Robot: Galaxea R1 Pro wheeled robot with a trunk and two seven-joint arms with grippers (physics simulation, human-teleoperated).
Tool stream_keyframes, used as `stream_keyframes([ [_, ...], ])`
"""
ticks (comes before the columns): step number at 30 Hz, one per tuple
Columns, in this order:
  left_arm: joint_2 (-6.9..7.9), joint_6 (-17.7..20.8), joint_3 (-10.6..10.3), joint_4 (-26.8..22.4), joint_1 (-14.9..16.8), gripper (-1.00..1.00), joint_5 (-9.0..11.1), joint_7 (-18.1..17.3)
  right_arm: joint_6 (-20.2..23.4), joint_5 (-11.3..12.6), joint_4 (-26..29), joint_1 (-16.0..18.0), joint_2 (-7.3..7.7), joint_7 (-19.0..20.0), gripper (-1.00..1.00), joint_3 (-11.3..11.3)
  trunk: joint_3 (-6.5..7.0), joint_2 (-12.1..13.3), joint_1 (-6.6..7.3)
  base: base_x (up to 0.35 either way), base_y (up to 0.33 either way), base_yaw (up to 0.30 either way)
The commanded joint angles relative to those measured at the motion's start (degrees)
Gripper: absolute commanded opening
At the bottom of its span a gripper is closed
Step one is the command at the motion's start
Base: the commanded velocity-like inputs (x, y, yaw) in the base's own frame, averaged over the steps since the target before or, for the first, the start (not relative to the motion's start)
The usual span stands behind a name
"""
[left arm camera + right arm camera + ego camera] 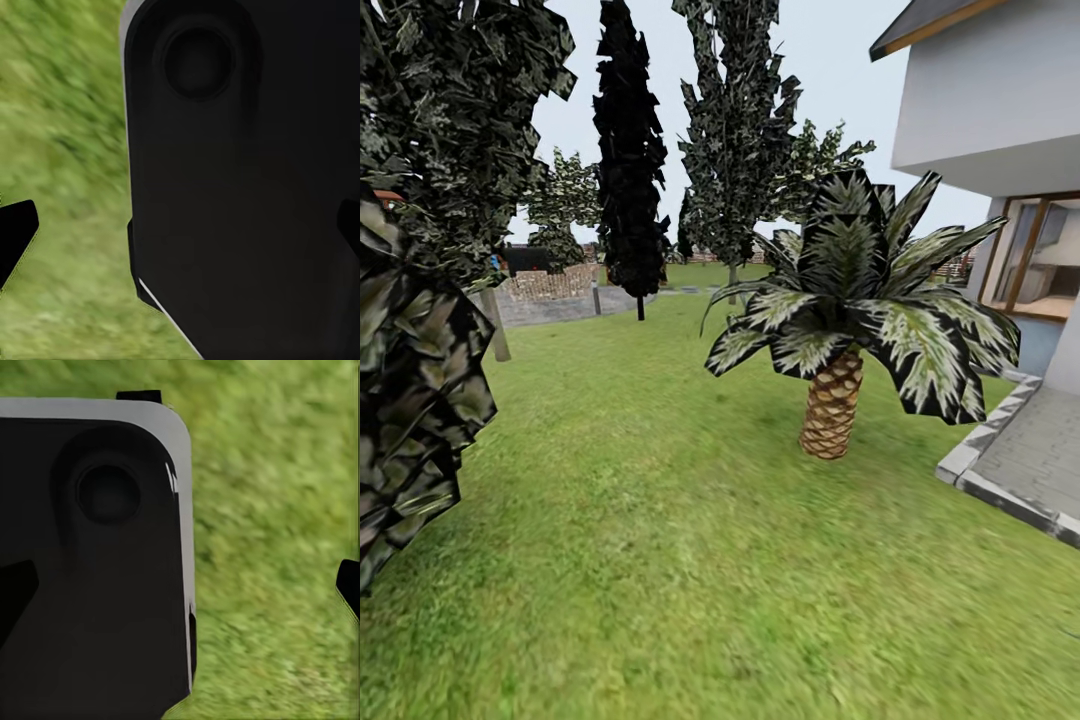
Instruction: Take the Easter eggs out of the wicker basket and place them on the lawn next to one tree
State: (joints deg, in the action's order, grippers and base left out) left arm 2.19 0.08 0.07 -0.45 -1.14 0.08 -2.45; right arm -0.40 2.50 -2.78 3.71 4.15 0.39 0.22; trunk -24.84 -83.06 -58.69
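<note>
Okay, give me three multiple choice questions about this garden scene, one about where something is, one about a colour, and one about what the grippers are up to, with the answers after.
1. Where does the short palm stand relative to the paved terrace by the house?
A. On the lawn, beside the terrace's edge
B. In the middle of the paving
C. Behind the far fence

2. What colour is the palm's trunk?
A. Grey
B. Tan-brown, scaly
C. White

3. What are the left gripper and right gripper holding?
A. An egg each
B. The basket
C. Nothing visible

Answers:
1 A: the head view shows its trunk rising from grass, just left of the terrace's kerb.
2 B: the head view shows a tan, scaled trunk.
3 C: each wrist view shows dark fingertips far apart at the picture's edges, with grass and a dark robot part between.
</note>
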Motion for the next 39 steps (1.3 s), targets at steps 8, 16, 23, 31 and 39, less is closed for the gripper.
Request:
stream_keyframes([
  [8, 0.03, 0.0, 0.0, 0.0, 0.0, 1.0, 0.0, -0.2, 0.0, 0.2, -0.1, 0.1, 0.03, 0.0, 1.0, 0.0, -0.04, 0.0, -0.04, 0.337, 0.0, 0.001],
  [16, 0.02, 0.0, 0.0, 0.0, 0.0, 1.0, 0.0, -0.2, 0.0, 0.3, -0.1, 0.1, 0.03, 0.0, 1.0, 0.0, -0.04, 0.0, -0.04, 0.337, 0.0, 0.024],
  [23, 0.02, 0.0, 0.0, -0.1, 0.0, 1.0, 0.0, -0.2, 0.1, 0.2, -0.1, 0.1, 0.07, 0.3, 1.0, 0.0, -0.04, 0.0, -0.04, 0.337, 0.0, 0.004],
  [31, 0.03, 0.0, 0.0, -0.1, 0.0, 1.0, 0.0, -0.2, 0.2, 0.2, -0.1, 0.1, 0.07, 0.2, 1.0, 0.0, -0.04, 0.0, -0.04, 0.337, 0.0, 0.0],
  [39, 0.03, 0.0, 0.0, -0.1, 0.0, 1.0, 0.0, -0.2, 0.1, 0.2, -0.1, 0.1, 0.07, 0.2, 1.0, 0.0, -0.04, 0.0, -0.04, 0.337, 0.0, 0.0],
])
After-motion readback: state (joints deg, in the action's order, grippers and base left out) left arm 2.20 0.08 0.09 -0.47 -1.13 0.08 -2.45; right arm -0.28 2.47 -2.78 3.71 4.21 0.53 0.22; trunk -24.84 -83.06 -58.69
